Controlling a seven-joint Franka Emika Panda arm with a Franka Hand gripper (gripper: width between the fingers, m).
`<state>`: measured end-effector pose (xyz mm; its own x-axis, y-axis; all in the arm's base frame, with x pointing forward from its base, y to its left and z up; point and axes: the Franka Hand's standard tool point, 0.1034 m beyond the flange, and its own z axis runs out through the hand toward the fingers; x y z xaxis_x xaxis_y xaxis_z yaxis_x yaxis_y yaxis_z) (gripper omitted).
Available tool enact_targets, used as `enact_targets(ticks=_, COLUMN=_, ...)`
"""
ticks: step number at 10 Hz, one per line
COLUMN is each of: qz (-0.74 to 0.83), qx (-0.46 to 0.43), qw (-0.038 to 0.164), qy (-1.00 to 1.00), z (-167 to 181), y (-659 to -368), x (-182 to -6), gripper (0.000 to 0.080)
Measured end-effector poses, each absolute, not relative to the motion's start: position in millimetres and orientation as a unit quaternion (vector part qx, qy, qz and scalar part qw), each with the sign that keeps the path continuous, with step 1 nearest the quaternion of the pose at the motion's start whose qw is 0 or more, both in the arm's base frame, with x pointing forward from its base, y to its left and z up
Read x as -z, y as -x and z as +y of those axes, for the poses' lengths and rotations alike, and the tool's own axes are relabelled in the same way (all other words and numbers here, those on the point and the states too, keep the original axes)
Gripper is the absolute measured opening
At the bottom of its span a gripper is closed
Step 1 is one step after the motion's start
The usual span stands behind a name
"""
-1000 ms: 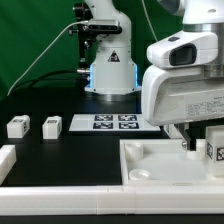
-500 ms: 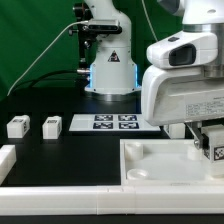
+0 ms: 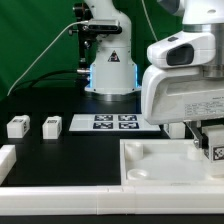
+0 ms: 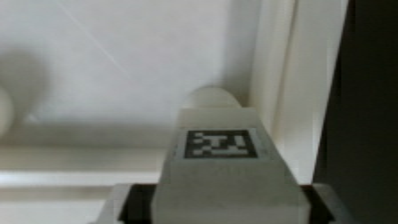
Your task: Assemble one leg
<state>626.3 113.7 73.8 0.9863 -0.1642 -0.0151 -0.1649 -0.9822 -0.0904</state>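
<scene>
Across the last second the gripper stayed in place and closed on the leg, and in the last half second nothing has moved; I judge it gripping the leg already set in its mounting spot, ready to turn it. Its dark fingers are clamped on either side of the leg, a chunky matte white plastic block bearing a black-and-white square tag. The leg stands in a corner of the tabletop panel, smooth white with a raised rim
</scene>
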Motion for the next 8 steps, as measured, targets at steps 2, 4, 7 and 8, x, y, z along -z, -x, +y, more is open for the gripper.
enact_targets(ticks=2, qz=0.203, qx=-0.007, qw=0.042, qy=0.978, z=114.8, y=-624.9, x=-73.9, gripper=0.0293)
enact_targets(ticks=4, qz=0.346, qx=-0.014, qw=0.040, qy=0.937, z=116.2, y=-624.0, x=-72.5, gripper=0.0293)
enact_targets(ticks=7, qz=0.500, qx=-0.022, qw=0.039, qy=0.865, z=118.1, y=-623.5, x=-71.9, gripper=0.0293)
enact_targets(ticks=8, qz=0.533, qx=-0.024, qw=0.038, qy=0.845, z=118.3, y=-623.6, x=-71.8, gripper=0.0293)
